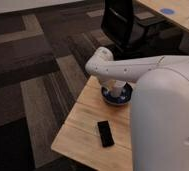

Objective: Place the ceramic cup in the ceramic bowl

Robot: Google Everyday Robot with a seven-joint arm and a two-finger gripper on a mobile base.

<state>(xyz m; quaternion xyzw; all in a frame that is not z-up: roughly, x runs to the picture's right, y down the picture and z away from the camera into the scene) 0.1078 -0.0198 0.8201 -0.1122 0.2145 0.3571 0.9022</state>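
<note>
The ceramic cup (117, 89), a small pale whitish cylinder, stands upright inside the round, shallow, dark blue ceramic bowl (126, 96). You see the gripper (116, 85) directly above the bowl, at the cup's upper end, under the white arm's (133, 70) bent wrist. You cannot tell how far the fingers are spread, nor whether they grip the cup. The bowl rests on the light wooden table (83, 127). Nearer the camera than the fingers, well apart from the bowl, lies a flat black rectangular phone (106, 133).
</note>
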